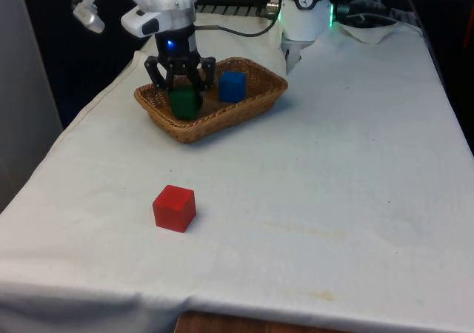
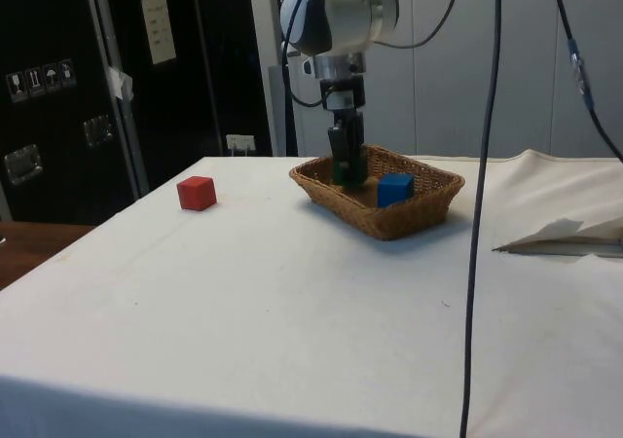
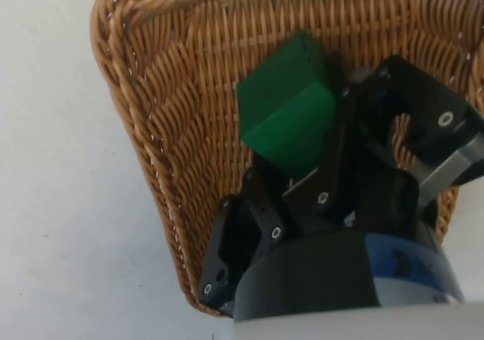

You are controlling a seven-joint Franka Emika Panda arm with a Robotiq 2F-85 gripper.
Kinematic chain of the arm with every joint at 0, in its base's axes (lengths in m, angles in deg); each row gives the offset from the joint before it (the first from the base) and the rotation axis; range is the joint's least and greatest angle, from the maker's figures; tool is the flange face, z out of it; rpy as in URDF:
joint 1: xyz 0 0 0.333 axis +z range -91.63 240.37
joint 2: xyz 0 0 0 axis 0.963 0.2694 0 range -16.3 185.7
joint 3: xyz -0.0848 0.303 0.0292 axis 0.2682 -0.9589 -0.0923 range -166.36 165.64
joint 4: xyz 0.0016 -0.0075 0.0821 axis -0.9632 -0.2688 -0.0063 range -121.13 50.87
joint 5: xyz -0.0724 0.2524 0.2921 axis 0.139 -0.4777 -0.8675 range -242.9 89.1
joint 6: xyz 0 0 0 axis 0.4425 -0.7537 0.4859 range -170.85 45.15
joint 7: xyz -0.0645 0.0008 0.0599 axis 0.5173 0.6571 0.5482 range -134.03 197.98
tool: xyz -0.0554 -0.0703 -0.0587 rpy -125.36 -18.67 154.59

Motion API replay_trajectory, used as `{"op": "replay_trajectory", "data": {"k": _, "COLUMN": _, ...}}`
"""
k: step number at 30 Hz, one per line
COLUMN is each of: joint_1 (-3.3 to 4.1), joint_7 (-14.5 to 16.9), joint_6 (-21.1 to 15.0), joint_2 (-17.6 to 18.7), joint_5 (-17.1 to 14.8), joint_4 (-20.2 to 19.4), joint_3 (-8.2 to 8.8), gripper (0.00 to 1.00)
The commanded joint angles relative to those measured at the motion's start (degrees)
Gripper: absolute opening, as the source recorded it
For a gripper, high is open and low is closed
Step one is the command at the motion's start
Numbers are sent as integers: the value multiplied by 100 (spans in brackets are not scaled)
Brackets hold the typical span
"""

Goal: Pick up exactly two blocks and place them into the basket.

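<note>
Now hand point(image 1: 181, 87) sits w/ fingers nearly closed inside basket point(image 1: 261, 101), upper left of front frame; green block point(image 1: 184, 103) is held between the fingers. Blue block point(image 1: 232, 86) beside it. Red block point(image 1: 175, 208) alone on tabletop point(image 1: 333, 200), lower left.

There are three blocks: one green point(image 1: 184, 102) and one blue point(image 1: 232, 86), both inside the one basket point(image 1: 252, 105) near the table's far edge, and one red point(image 1: 175, 208) on the cloth.
</note>
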Motion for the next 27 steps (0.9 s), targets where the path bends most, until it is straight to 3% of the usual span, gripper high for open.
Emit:
{"op": "replay_trajectory", "data": {"k": 1, "joint_1": 17, "joint_7": 0, "joint_6": 69, "joint_2": -69, "joint_5": 46, "joint_4": -11, "joint_3": 40, "gripper": 4}}
{"op": "replay_trajectory", "data": {"k": 9, "joint_1": 46, "joint_7": 74, "joint_6": 160, "joint_2": -218, "joint_5": 69, "joint_4": -63, "joint_3": 120, "gripper": 4}}
{"op": "replay_trajectory", "data": {"k": 11, "joint_1": 23, "joint_7": 86, "joint_6": 155, "joint_2": -206, "joint_5": 23, "joint_4": -46, "joint_3": 92, "gripper": 11}}
{"op": "replay_trajectory", "data": {"k": 12, "joint_1": 46, "joint_7": 86, "joint_6": 166, "joint_2": -229, "joint_5": 69, "joint_4": -69, "joint_3": 120, "gripper": 11}}
{"op": "replay_trajectory", "data": {"k": 14, "joint_1": 40, "joint_7": 97, "joint_6": 166, "joint_2": -235, "joint_5": 69, "joint_4": -74, "joint_3": 126, "gripper": 28}}
{"op": "replay_trajectory", "data": {"k": 15, "joint_1": 46, "joint_7": 109, "joint_6": 172, "joint_2": -241, "joint_5": 63, "joint_4": -74, "joint_3": 132, "gripper": 48}}
{"op": "replay_trajectory", "data": {"k": 20, "joint_1": 23, "joint_7": 132, "joint_6": 166, "joint_2": -212, "joint_5": 23, "joint_4": -52, "joint_3": 109, "gripper": 96}}
{"op": "replay_trajectory", "data": {"k": 27, "joint_1": 46, "joint_7": 132, "joint_6": 178, "joint_2": -246, "joint_5": 57, "joint_4": -74, "joint_3": 138, "gripper": 100}}
